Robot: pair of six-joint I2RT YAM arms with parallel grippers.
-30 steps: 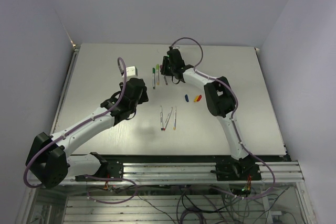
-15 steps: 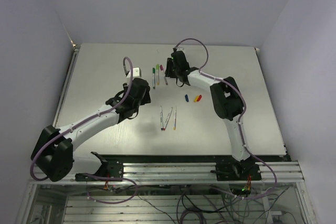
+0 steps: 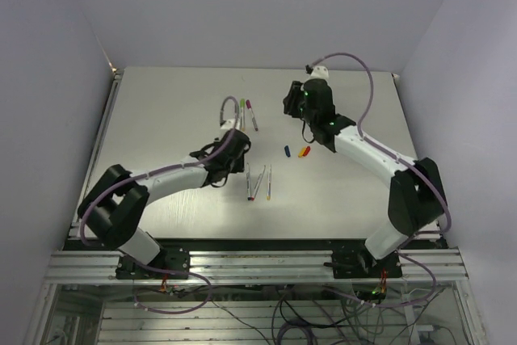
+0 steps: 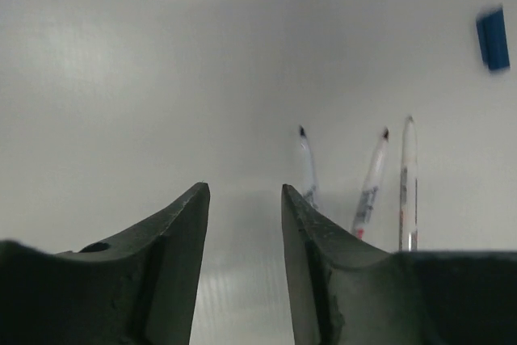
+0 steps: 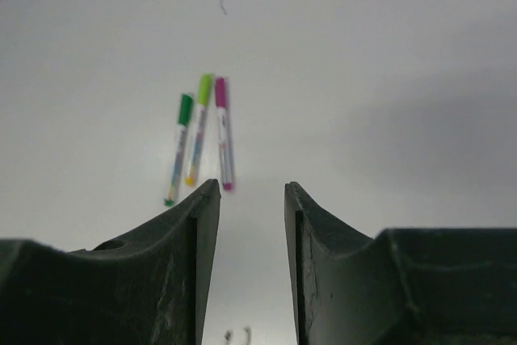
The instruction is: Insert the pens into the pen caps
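Three uncapped white pens point(image 3: 258, 182) lie side by side at mid-table; they also show in the left wrist view point(image 4: 371, 182). Three capped pens, green, yellow-green and magenta point(image 5: 199, 128), lie further back; from above the magenta one point(image 3: 252, 116) shows plainly. A blue cap point(image 3: 287, 150) and red and yellow caps point(image 3: 304, 151) lie loose; the blue cap also shows in the left wrist view point(image 4: 493, 38). My left gripper point(image 3: 237, 149) point(image 4: 242, 193) is open and empty, just left of the uncapped pens. My right gripper point(image 3: 289, 107) point(image 5: 252, 187) is open and empty, right of the capped pens.
The left arm's purple cable point(image 3: 229, 111) loops over the capped pens in the top view. Grey walls close in the table at the back and both sides. A metal rail point(image 3: 258, 262) runs along the near edge.
My left arm has swung right and nearer, its gripper now beside the uncapped pens. My right gripper has drawn back to the right, away from the capped pens.
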